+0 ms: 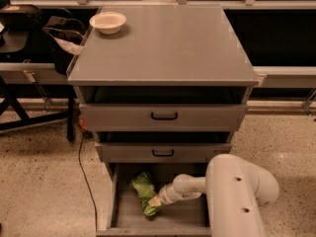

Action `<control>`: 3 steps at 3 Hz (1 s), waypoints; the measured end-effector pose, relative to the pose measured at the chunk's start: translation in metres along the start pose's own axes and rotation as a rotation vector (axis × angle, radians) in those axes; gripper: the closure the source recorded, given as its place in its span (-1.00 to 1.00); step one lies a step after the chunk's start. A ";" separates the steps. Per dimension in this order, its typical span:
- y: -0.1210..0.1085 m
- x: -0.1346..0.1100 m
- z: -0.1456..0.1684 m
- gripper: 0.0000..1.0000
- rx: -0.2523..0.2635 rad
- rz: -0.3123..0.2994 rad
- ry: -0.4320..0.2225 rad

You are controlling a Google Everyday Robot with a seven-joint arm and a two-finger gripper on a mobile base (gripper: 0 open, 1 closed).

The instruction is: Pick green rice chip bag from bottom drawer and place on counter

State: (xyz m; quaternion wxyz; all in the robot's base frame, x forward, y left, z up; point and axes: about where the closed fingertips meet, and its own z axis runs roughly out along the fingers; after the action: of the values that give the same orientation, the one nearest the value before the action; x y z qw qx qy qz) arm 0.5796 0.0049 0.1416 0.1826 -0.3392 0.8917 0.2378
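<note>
Our gripper (155, 201) is low inside the bottom drawer (190, 217), in the left half of the tray, and its tip meets the lower end of the green rice chip bag (143, 185). We cannot tell from the camera view if the gripper is closed on the bag or only touches it, because the tip is small and partly mixed with the crumpled foil.

In this one view we see the arm (237, 201) coming from the lower right. Its thick white link stands almost upright beside the right part of the drawer and covers it. From this link a thinner white wrist goes nearly horizontal to the left, a little downward, and ends at the bag.

We see the bag lying on the floor of the drawer, near the left wall, with its long side going from the back toward the front. The bottom drawer is pulled out. The middle drawer (163, 152) and the top drawer (164, 116) above it have black handles and are slightly open. The counter (168, 48) is on top of the cabinet, and a white bowl (107, 21) stands in its far left corner, well apart from the bag.
</note>
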 end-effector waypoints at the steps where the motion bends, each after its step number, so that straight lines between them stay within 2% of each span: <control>1: 0.002 0.000 -0.026 1.00 -0.018 -0.003 -0.022; 3: 0.020 -0.012 -0.078 1.00 -0.038 -0.013 -0.035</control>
State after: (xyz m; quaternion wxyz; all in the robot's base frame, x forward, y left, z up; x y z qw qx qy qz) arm 0.5609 -0.0182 0.2175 0.1932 -0.3444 0.8814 0.2592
